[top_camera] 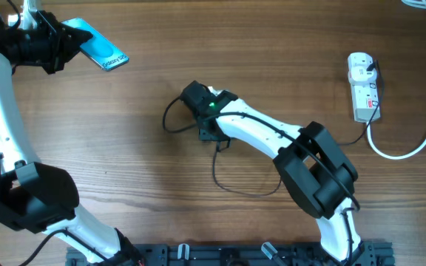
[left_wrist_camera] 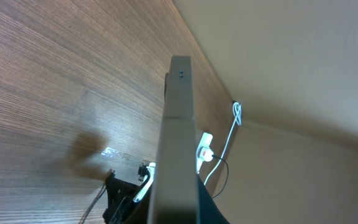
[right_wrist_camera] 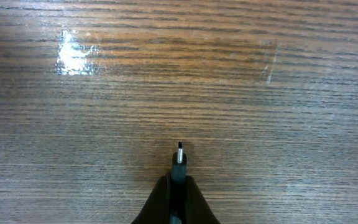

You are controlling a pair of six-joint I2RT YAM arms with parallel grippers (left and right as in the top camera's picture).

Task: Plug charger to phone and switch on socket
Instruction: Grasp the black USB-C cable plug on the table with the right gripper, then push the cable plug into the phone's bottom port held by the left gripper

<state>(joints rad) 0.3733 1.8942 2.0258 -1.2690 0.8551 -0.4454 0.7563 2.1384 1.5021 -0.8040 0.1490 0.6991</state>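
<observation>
My left gripper (top_camera: 71, 41) at the far left is shut on the phone (top_camera: 103, 50), which has a turquoise screen and sticks out to the right; in the left wrist view the phone (left_wrist_camera: 178, 143) shows edge-on. My right gripper (top_camera: 196, 100) at mid-table is shut on the charger, whose connector tip (right_wrist_camera: 179, 163) pokes out between the fingers (right_wrist_camera: 178, 186) above the wood. The thin black cable (top_camera: 235, 186) loops on the table and runs toward the socket (top_camera: 364, 86), a white power strip at the far right with a black plug in it.
A thick white cord (top_camera: 413, 148) curves from the socket along the right edge. The arms' bases and a black rail (top_camera: 228, 255) stand along the front edge. The socket also shows small in the left wrist view (left_wrist_camera: 205, 148).
</observation>
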